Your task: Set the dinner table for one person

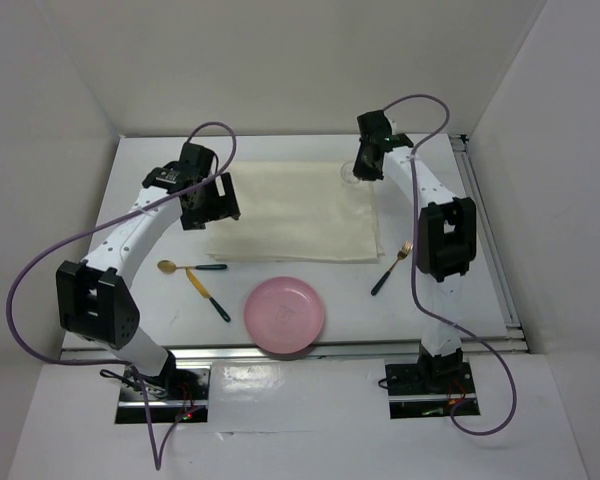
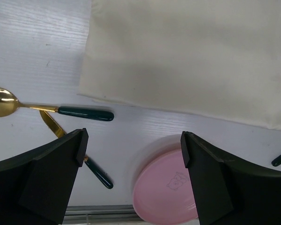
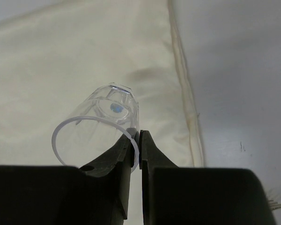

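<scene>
Across the middle of the large flat white rectangular surface with metal rails (image 1: 360, 310), which fills the whole scene beyond the two arm bases, lies a cream rectangular cloth (image 1: 300, 210). Near its far right corner the right claw (image 3: 139, 140) is clamped on the rim of a clear glass cup (image 3: 98, 126), one finger inside the mouth and one outside; the cup's mouth is tipped toward the wrist camera, and I cannot tell whether its base touches the cloth. The left claw (image 2: 131, 145) hangs over the cloth's left side with its jaws wide apart and nothing between them. Below it, on bare surface left of the cloth's near edge, rests a gold spoon with a dark green handle (image 1: 190, 266), and a gold knife with a dark green handle (image 1: 208, 294) lies slanted just beside it, blade tip close to the spoon's neck. A round pink plate (image 1: 285, 313) sits against the near rail, apart from the cloth. A gold fork with a dark handle (image 1: 391, 267) lies slanted to the right of the plate, near the cloth's near right corner
</scene>
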You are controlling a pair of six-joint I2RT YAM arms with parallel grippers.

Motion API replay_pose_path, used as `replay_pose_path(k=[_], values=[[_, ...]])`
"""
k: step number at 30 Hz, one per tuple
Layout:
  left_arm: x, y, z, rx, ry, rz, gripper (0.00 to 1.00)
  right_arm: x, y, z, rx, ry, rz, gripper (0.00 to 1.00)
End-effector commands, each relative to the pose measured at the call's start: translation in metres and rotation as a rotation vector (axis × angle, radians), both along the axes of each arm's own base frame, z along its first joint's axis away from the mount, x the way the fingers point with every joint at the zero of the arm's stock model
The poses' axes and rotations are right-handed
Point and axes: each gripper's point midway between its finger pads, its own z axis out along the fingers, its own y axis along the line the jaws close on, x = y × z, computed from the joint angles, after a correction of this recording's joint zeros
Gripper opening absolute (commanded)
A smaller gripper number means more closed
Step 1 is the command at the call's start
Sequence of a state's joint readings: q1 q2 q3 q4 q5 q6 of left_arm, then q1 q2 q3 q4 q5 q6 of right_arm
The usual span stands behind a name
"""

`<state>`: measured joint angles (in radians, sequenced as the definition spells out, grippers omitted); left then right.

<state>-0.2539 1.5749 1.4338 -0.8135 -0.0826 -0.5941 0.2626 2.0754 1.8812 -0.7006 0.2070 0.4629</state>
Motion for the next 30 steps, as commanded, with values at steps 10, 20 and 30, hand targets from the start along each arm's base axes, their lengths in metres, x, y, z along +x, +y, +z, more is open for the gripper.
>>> replay_pose_path(k=[10,20,30], values=[[-0.054,0.029,-0.036,0.041,0.117,0.237,1.00,0.052,-0.005,-0.035,-0.018,0.004,-0.001,0.00],[-0.096,0.050,-0.080,0.059,0.248,0.341,0.95,0.058,-0.006,-0.046,0.015,0.021,0.010,0.68],[-0.100,0.062,-0.103,-0.009,0.269,0.438,0.91,0.041,-0.002,0.068,0.068,-0.194,0.078,1.00]])
